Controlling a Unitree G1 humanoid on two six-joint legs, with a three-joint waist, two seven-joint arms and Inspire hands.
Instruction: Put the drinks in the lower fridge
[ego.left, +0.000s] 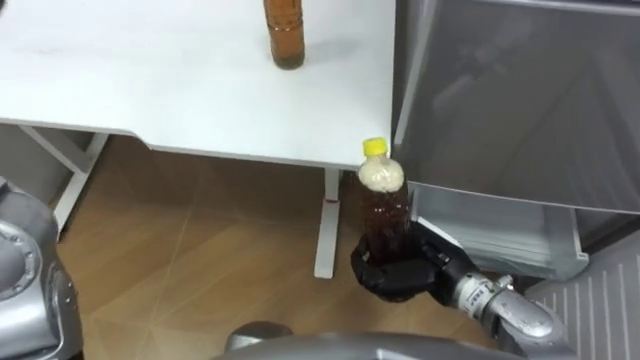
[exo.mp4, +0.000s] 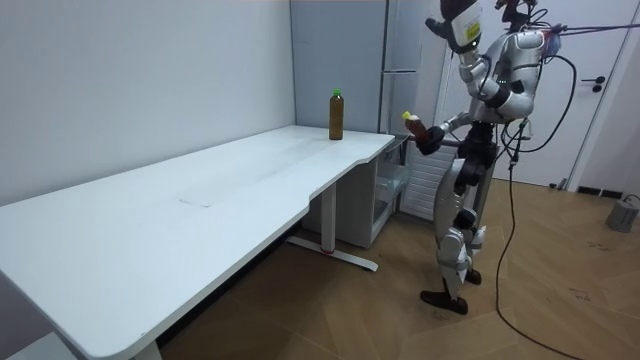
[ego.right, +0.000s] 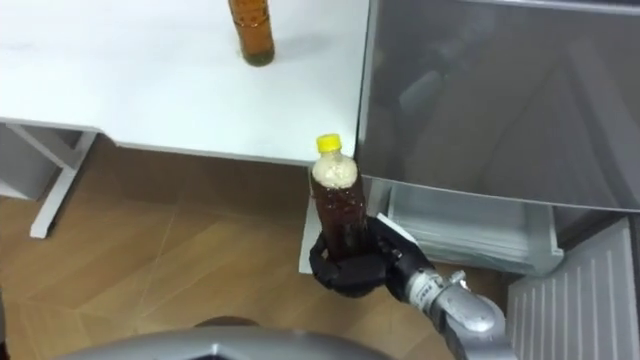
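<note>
In the left eye view, the right hand (ego.left: 395, 272) has its black fingers curled round the base of a clear plastic bottle of brown drink with a yellow cap (ego.left: 383, 205). The bottle is tilted, just off the white table (ego.left: 200, 110). The room view shows the robot standing by the grey fridge (exo.mp4: 400, 60), with a second brown bottle (exo.mp4: 336, 115) on the table. In the right eye view, the fridge's white lower drawer (ego.right: 470, 225) lies open beside the held bottle.

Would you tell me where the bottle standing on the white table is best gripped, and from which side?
Likely around the straight middle of the green-capped bottle on the white table, sideways from the edge facing the robot: it stands upright, its body round. The right hand is shut on the yellow-capped bottle.
</note>
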